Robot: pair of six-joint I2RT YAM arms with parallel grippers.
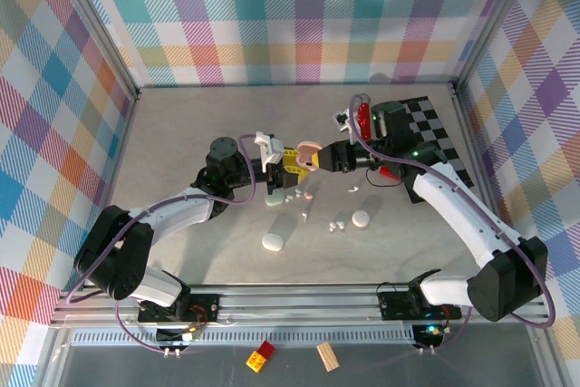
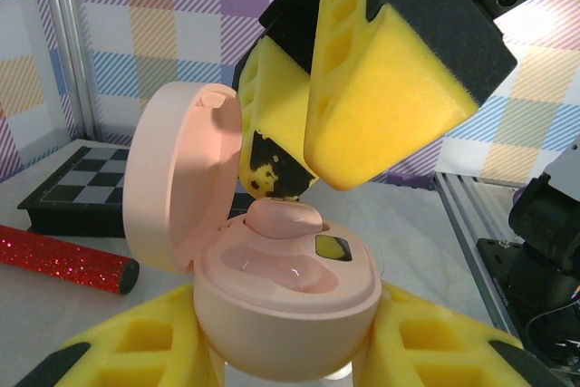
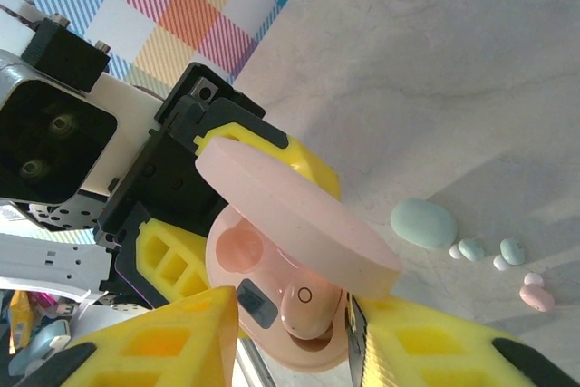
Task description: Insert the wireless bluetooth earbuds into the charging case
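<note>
text: I can read none in any view | brands, numbers: none | sole sign: small dark ring on glossy pink plastic earbud (image 3: 308, 308), seated in pale pink rounded plastic case (image 3: 290, 224), lower middle, my right wrist view

Lit brightly and evenly from above. Short, soft shadows beneath the arms on tabletop (image 1: 172, 133). Washed-out patch at upper right of left wrist view. Glossy sheen on pink case (image 2: 290, 305). Yellow pads (image 2: 127, 346) of left tool (image 2: 285, 351) out of focus at bottom edge. Slight wide-angle bowing at overhead edges.
</note>
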